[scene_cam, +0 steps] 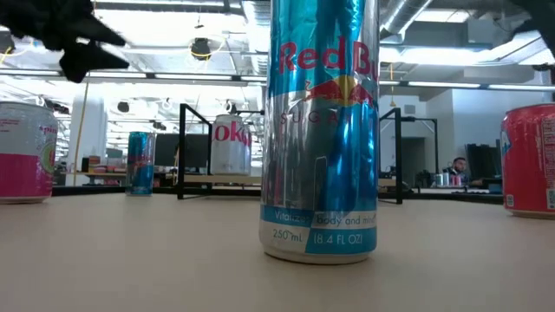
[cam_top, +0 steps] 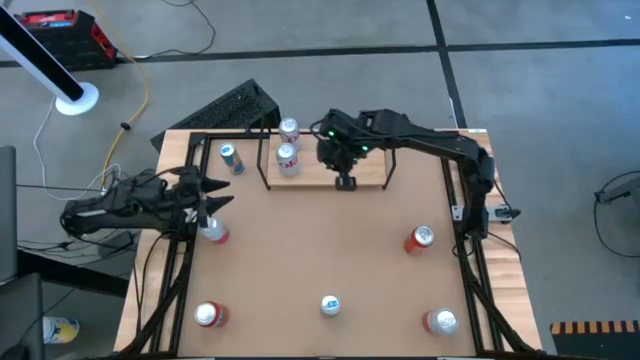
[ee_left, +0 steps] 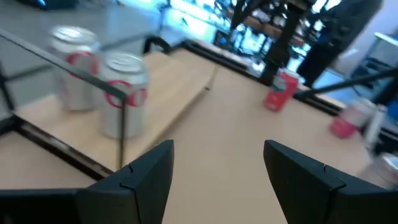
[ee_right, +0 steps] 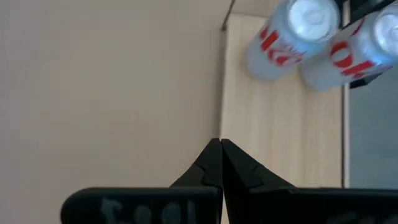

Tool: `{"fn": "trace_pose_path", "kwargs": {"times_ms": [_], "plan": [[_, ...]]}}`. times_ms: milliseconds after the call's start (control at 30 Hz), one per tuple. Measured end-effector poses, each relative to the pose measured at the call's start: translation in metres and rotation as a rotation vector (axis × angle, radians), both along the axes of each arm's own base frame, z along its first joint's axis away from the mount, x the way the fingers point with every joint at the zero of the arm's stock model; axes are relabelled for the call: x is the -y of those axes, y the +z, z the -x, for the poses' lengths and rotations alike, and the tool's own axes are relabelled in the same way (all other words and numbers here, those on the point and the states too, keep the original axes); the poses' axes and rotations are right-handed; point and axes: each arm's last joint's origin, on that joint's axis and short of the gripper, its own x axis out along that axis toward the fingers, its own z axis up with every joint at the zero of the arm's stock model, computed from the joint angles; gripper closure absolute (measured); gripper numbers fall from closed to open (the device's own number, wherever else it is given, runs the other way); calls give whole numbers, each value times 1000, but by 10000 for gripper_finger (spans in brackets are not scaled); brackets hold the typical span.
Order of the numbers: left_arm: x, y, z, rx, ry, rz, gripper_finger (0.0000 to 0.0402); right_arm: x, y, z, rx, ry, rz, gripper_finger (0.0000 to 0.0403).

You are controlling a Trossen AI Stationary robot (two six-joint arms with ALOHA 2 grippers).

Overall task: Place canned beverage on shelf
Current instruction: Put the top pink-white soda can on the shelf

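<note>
Two silver cans (cam_top: 288,145) on shelf (cam_top: 365,172), clenched empty right hand (cam_top: 345,182) just beside, left hand (cam_top: 212,196) released

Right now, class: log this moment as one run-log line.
shelf: two silver cans at its left end | right gripper: shut, empty, over shelf | left gripper: open, empty, near pink can

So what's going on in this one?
A two-armed robot is stocking cans on a shelf. Two silver cans already stand at its left end. The right gripper hangs shut and empty over the shelf. The left gripper, open and empty, is by a pink can; five more cans wait on the table.
</note>
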Motion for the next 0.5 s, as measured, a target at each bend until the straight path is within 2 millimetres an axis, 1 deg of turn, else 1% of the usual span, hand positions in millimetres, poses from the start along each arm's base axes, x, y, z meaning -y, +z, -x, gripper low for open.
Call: {"fn": "trace_pose_path", "kwargs": {"times_ms": [67,133,200,267,333,400,500], "plan": [[1,9,-8,-32,-44,16,168,-9,1,9,-12,16,-4,382],[2,19,-18,-100,-83,23,168,-14,-3,20,-21,16,-10,382],[2,29,-27,-241,-113,27,168,-20,-8,27,10,8,-14,382],[2,42,-31,-387,-113,41,168,-25,-15,36,42,1,-17,381],[2,54,-34,-517,-91,75,168,-31,-17,43,124,5,-5,380],[2,59,-35,-638,-78,113,168,-35,-23,49,203,16,10,379],[4,58,-32,-795,-50,182,168,-41,-34,55,341,31,36,378]]}}
